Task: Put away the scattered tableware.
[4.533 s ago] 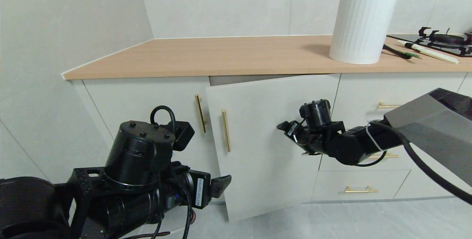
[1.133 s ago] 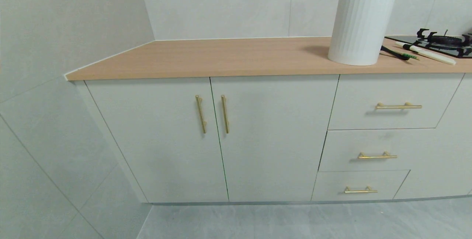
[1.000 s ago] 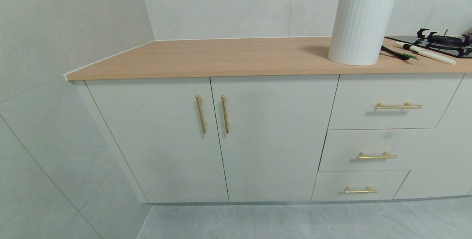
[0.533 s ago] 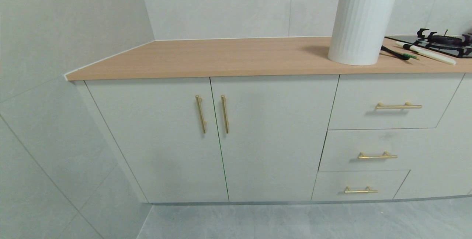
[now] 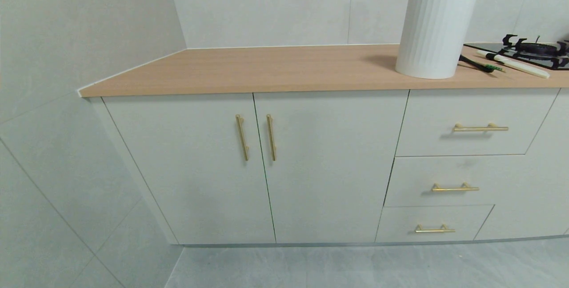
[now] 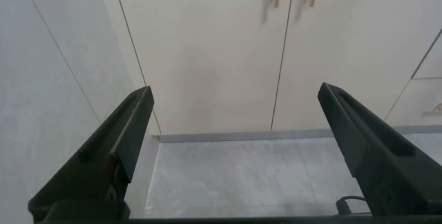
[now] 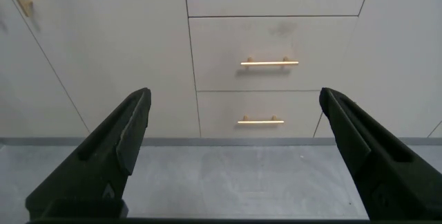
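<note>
1. Wooden bench [image 5: 266, 68] carries a white ribbed canister [image 5: 435, 34] towards its right end.
2. Just right of the canister, a black utensil [image 5: 478, 64] and a white utensil [image 5: 515, 63] lie at the bench's right end, beside the hob grate [image 5: 535, 48].
3. Below the bench, the cabinet doors [image 5: 329, 168] and drawers [image 5: 466, 177] are closed.
4. The left gripper [image 6: 235, 94] sits low, facing the doors, jaws spread wide.
5. The right gripper [image 7: 235, 96] faces the drawers, jaws equally wide.
</note>
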{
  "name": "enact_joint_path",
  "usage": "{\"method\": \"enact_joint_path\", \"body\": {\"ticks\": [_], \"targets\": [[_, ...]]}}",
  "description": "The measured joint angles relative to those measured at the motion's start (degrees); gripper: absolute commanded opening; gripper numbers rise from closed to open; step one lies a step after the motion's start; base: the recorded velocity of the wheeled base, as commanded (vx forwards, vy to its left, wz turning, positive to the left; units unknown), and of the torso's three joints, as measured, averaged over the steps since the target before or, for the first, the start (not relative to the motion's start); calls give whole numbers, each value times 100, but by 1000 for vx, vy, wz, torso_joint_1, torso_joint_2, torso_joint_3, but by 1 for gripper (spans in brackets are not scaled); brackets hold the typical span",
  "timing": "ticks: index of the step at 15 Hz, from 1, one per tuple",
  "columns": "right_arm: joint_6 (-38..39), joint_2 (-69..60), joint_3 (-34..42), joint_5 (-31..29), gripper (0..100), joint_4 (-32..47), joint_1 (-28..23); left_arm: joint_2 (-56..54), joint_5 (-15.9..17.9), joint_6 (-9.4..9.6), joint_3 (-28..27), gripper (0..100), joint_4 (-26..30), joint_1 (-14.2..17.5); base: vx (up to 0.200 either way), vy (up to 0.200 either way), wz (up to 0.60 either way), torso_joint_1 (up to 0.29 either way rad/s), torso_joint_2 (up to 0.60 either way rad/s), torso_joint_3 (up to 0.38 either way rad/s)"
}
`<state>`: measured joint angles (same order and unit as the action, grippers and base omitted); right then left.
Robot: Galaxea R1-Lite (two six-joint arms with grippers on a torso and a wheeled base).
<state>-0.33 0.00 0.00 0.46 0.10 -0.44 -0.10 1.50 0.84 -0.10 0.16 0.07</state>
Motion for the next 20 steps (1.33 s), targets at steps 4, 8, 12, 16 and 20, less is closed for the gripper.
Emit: {"method": "enact_joint_path", "body": {"ticks": [4, 8, 12, 16, 20], "targets": [[28, 0, 0, 5, 100, 9, 6, 0, -6, -40, 0, 100, 2, 0, 0, 0, 0, 0, 0, 0], [11, 2, 0, 11, 100, 12, 9, 0, -9, -60, 0, 100, 2, 0, 0, 0, 0, 0, 0, 0], [15, 5, 0, 11, 100, 15, 9, 2, -9, -57, 0, 100, 0, -2, 0, -150, 0, 3, 1, 3], [20, 7, 0, 9, 100, 17, 15, 2, -6, -57, 2, 100, -6, 2, 0, -200, 0, 6, 1, 0], [17, 7, 0, 9, 100, 15, 9, 2, -9, -57, 2, 100, 0, 0, 0, -200, 0, -1, 8, 4]]}}
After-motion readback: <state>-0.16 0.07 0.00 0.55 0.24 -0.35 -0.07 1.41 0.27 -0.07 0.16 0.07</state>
